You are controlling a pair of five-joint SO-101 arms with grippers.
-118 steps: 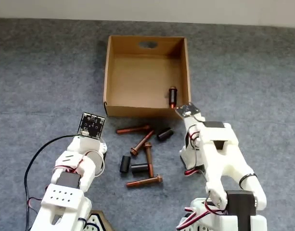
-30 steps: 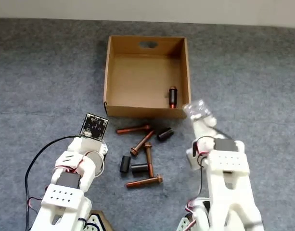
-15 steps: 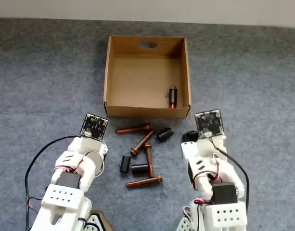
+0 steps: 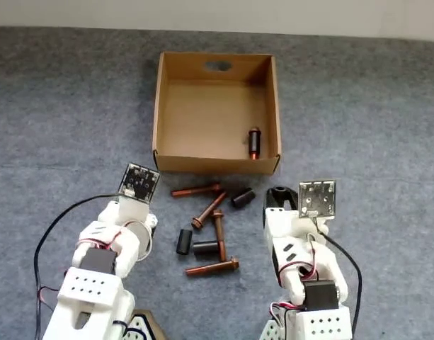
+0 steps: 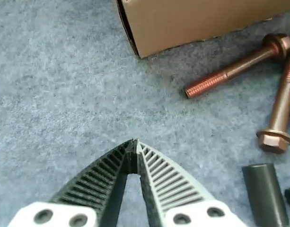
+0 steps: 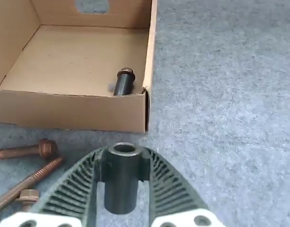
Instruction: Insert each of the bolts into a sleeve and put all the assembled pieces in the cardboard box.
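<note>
One assembled piece (image 6: 122,84) in the cardboard box (image 6: 74,111) ahead; right gripper (image 6: 122,160) clamps a sleeve (image 6: 121,182), left gripper (image 5: 134,147) pinched together; four bolts (image 4: 195,190) to go.

The 2 arms crouch low: left gripper (image 5: 134,147) closed (empty), right gripper (image 6: 122,160) clamping a sleeve (image 6: 121,189).

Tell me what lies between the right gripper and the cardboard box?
Only bare carpet. In the right wrist view, the right gripper, shut on a sleeve, faces the cardboard box with nothing between; the bolts lie off to the side.
</note>
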